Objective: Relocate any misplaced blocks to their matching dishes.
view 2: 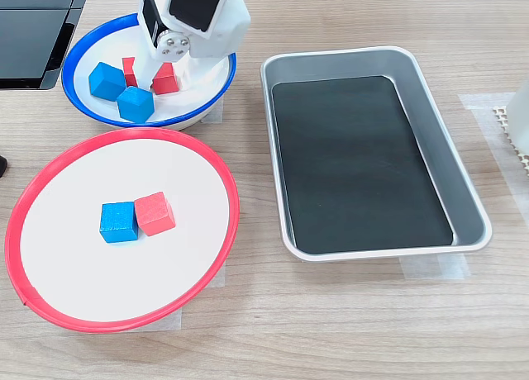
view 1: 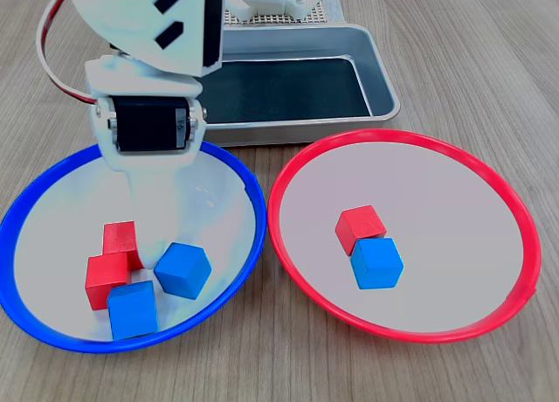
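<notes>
The single white plastic arm, with its black servo block, is seen reaching down over the blue-rimmed round plate (view 1: pixel 249 188) in both exterior views. The white gripper (view 1: pixel 144 201) is pointed downward above the plate's pale centre, near its far side. How the jaws stand cannot be made out.

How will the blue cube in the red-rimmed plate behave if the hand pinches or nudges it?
The blue cube looks rigid and flat-faced, so it should slide rather than roll. Its glossy faces may slip in a light pinch. It touches the red cube, so a nudge would probably shift both across the smooth red-rimmed plate.
</notes>
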Robot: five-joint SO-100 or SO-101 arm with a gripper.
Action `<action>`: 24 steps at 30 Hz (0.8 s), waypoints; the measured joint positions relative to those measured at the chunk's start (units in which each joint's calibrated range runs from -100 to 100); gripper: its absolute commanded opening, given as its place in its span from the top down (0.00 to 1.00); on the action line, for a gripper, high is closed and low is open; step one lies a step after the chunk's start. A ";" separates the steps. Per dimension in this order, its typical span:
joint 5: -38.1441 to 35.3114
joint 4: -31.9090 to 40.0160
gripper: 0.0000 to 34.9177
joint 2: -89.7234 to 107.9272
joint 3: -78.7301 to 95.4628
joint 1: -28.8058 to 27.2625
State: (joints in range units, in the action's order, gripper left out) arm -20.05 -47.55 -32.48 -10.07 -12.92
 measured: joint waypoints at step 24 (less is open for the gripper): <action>3.57 -4.81 0.68 -3.15 -6.35 0.18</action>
State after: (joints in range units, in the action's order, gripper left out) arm -16.48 -52.37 -35.64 -16.42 -12.74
